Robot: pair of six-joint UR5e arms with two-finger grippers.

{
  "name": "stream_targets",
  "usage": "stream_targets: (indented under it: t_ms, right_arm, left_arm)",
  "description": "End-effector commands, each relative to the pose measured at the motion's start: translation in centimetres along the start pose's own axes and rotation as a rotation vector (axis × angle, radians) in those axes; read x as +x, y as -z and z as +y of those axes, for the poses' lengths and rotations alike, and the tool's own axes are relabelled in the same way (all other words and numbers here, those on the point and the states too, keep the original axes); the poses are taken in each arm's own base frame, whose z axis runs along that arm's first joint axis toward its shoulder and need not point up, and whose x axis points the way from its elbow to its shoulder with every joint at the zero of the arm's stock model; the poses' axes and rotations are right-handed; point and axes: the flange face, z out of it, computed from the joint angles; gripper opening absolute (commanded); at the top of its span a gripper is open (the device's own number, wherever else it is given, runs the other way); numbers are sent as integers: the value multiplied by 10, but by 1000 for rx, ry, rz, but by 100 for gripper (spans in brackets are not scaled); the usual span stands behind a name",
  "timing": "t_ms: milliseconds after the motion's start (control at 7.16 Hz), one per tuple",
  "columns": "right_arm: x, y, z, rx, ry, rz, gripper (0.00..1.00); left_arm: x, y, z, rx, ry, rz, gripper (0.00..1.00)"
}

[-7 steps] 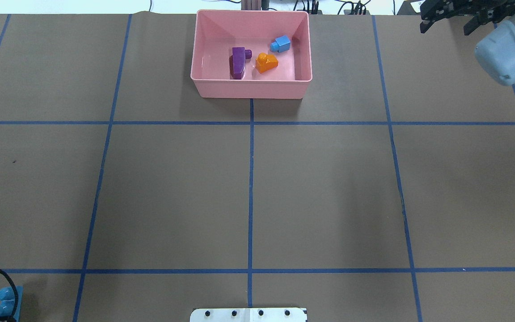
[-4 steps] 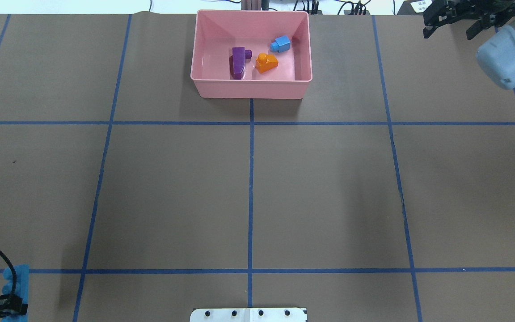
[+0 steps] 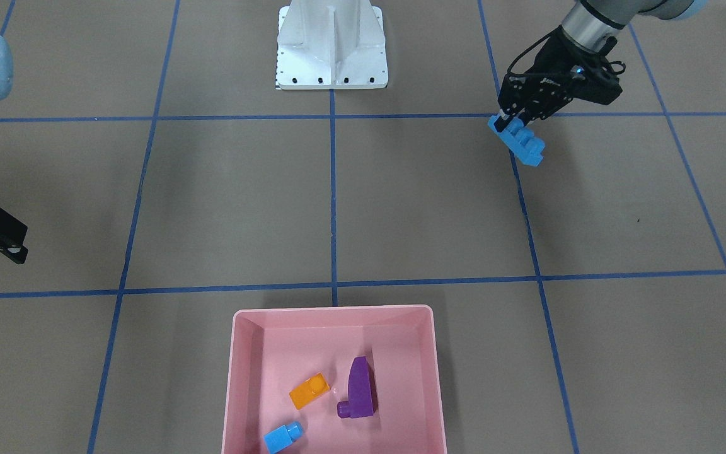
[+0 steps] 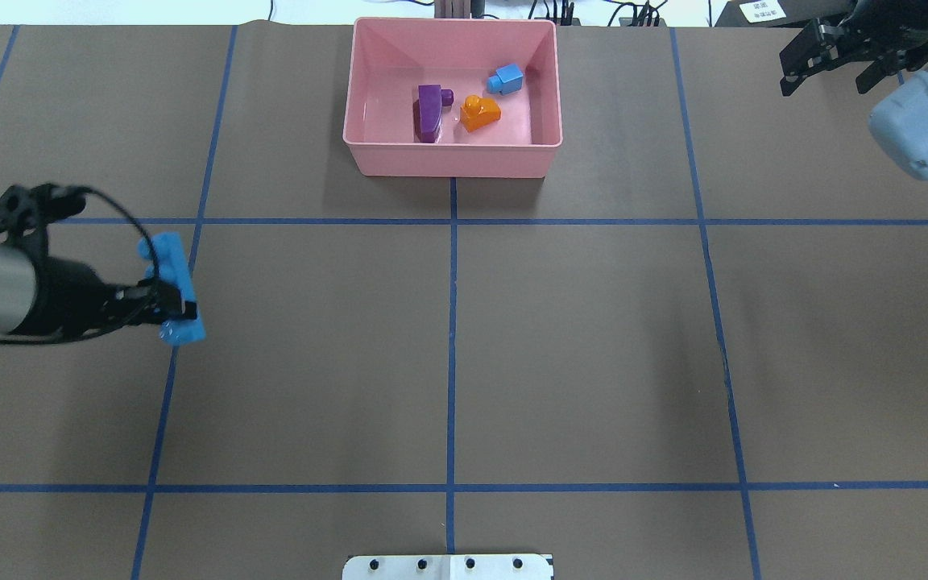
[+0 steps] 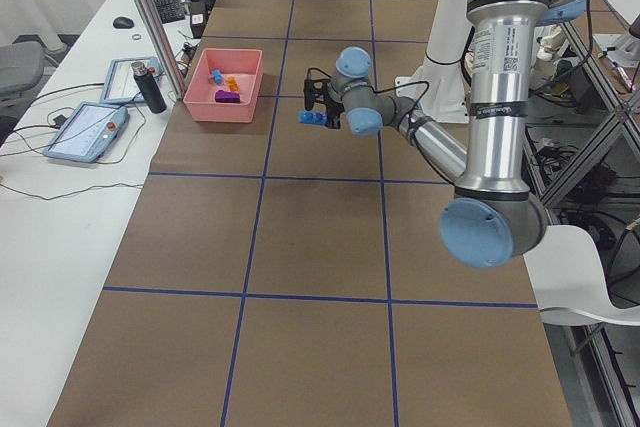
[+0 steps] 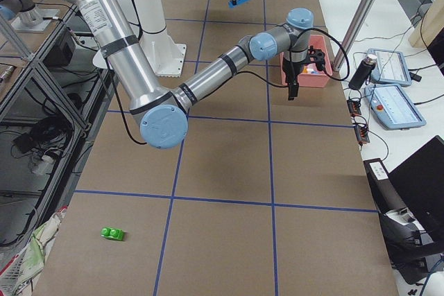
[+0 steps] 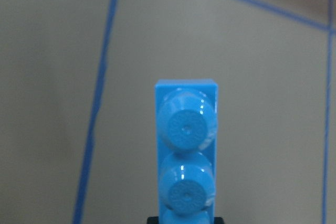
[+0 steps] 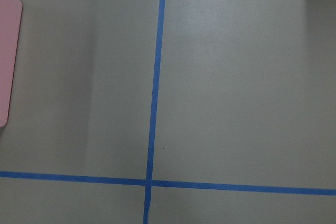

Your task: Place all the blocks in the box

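The left fingers (image 4: 164,303) pinch the long blue block (image 4: 171,278) near one end. The arm reaches in level above the table's (image 4: 593,362) left side, well apart from the box (image 4: 452,161). The right fingers (image 4: 806,56), spread, hover right of the box.

Overhead exterior: sitting across the table from the box (image 4: 452,161), looking forward and down at it from a middling distance.
Exterior front-facing: hanging on the box's side, looking steeply down past it toward the white robot base (image 3: 331,50).
Exterior left: looking along the table from one end, seeing the box small and far.
Exterior right: looking from the opposite end, likewise far from the box.
Left wrist-mounted: hovering very close on the long blue block (image 7: 185,150), catching a sliver of the box.
Right wrist-mounted: looking straight down just beside the box, clipping its edge.
Shared: every view is catching the box.
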Motion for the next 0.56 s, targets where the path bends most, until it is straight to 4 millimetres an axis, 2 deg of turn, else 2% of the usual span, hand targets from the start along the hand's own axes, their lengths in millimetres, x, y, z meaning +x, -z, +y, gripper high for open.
stream_targets:
  t_ms: [0, 419]
  right_arm:
    - [9, -7, 0, -12, 11, 11, 100]
    - [14, -10, 1, -17, 6, 14, 100]
  left_arm:
    - [128, -17, -94, 30, -15, -93, 0]
    - [251, -96, -225, 26, -17, -216, 0]
